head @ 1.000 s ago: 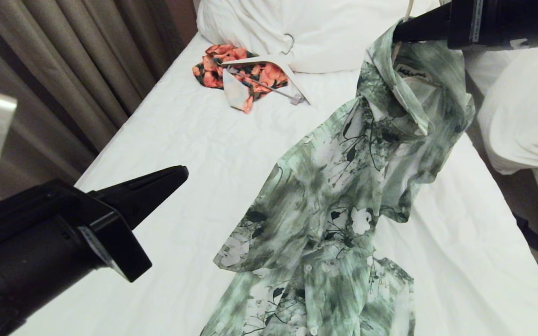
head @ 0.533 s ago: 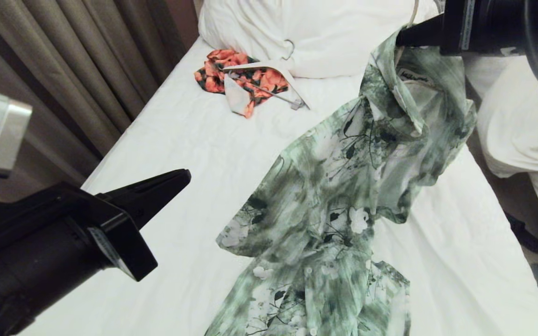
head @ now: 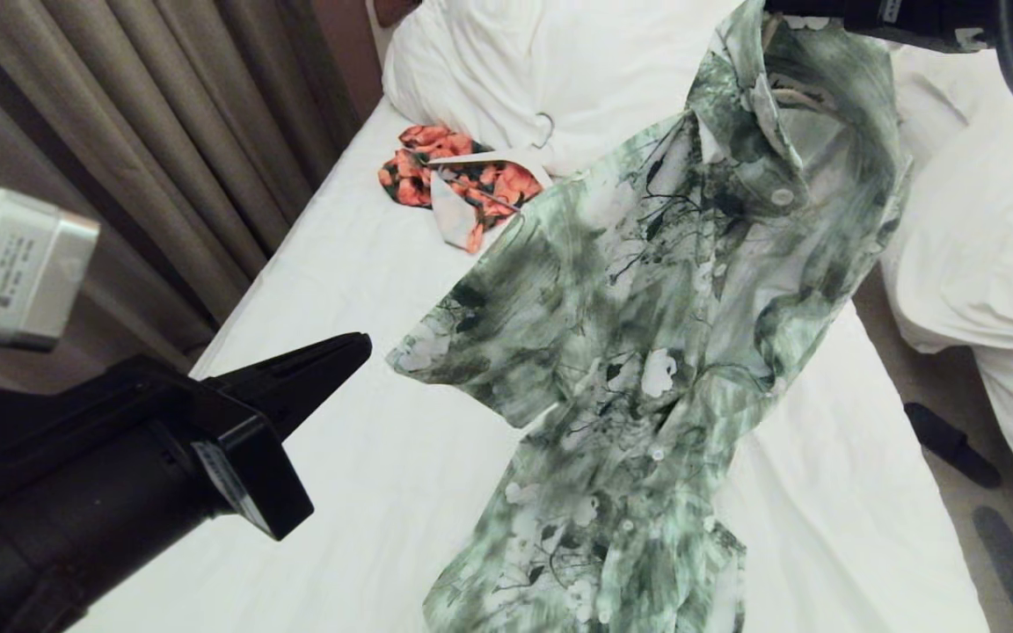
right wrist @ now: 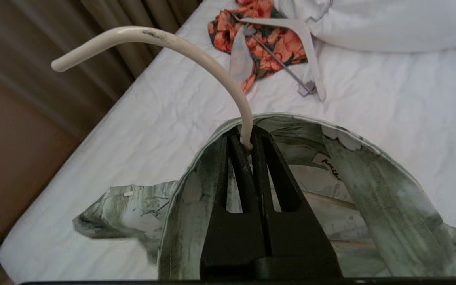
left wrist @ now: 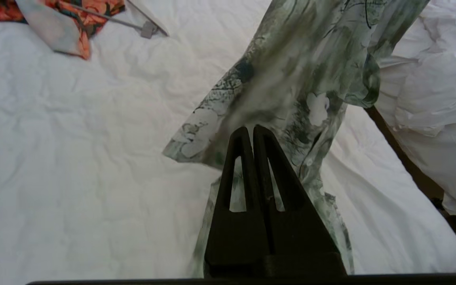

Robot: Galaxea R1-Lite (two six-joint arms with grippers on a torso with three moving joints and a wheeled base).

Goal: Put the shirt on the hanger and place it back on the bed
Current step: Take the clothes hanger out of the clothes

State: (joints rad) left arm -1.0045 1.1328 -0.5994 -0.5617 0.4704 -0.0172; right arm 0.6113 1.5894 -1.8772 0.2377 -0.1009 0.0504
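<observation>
The shirt [right wrist: 370,206] has a neck label, its script illegible.

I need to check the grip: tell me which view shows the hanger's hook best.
The right wrist view: the cream hook curves up from the shut right gripper. The head view shows only a sliver at the shirt collar; the left wrist view shows none.
</observation>
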